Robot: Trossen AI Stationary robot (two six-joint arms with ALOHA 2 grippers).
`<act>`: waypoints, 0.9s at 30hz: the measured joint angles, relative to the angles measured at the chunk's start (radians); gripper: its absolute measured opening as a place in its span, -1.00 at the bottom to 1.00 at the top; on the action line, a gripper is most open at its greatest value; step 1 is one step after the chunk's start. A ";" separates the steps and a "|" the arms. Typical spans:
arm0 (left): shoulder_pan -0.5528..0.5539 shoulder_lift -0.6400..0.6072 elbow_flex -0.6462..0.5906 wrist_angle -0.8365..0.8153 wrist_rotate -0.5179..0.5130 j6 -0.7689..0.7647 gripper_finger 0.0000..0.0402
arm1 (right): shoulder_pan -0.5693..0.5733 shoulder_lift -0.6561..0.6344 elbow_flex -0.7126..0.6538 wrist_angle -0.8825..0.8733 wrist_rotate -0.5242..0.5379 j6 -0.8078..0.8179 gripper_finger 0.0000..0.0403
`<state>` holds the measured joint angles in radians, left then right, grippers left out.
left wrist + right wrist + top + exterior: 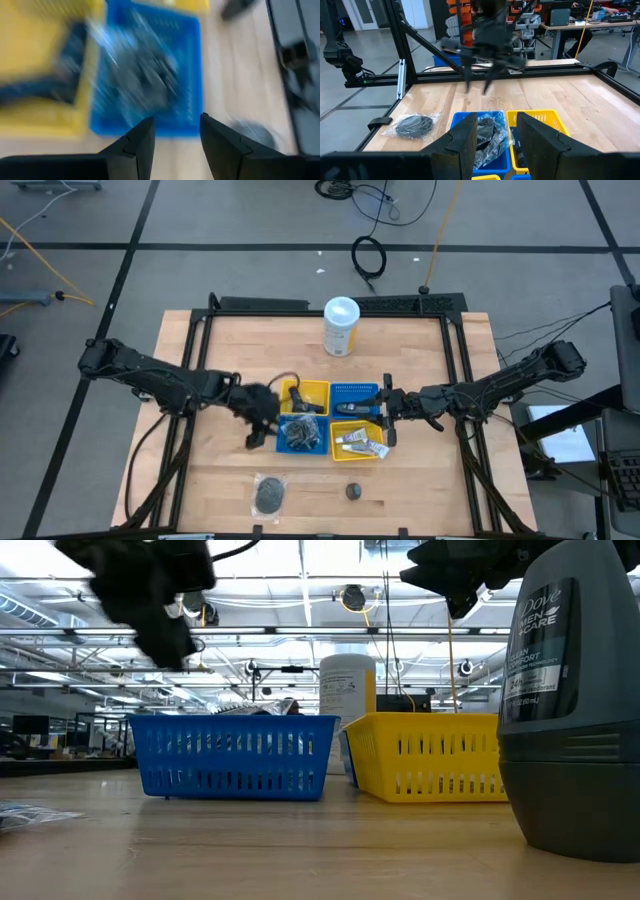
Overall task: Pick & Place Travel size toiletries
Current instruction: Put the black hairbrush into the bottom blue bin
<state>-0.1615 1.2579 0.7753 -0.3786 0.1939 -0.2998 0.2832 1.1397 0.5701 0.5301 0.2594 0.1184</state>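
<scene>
Left gripper [262, 420] over near-left blue tray [300, 434]; fingers [142, 145] apart, nothing between them. Bagged mesh puffs [299, 432] lie in that tray, ahead of fingertips; left wrist view blurred, so contact unlikely but not certain. Right gripper [385, 412] at right edge of tray cluster, fingers [465, 135] apart, empty. White tubes [360, 444] in near-right yellow tray [381, 454]. Loose bagged puff [270, 494] and small dark piece [353, 491] on surface [420, 480], well apart from both grippers.

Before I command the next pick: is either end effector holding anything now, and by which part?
Nothing is held. The left end effector is open over the blue tray, its fingers apart and bare. The right end effector is also open and bare.
</scene>
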 joint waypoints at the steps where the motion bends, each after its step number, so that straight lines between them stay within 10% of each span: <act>1: -0.029 0.000 0.000 -0.023 0.008 -0.040 -0.23 | 0.000 0.000 0.000 0.000 0.000 0.000 -0.36; 17: -0.437 0.038 0.000 -0.064 -0.214 -0.598 -0.23 | 0.000 0.000 0.000 0.010 -0.001 0.014 -0.36; 27: -0.484 0.244 0.000 0.007 -0.225 -0.612 -0.23 | 0.013 0.017 0.001 0.008 -0.002 0.056 -0.36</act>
<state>-0.6456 1.5016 0.7754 -0.3716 -0.0308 -0.9114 0.2961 1.1564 0.5709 0.5381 0.2570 0.1747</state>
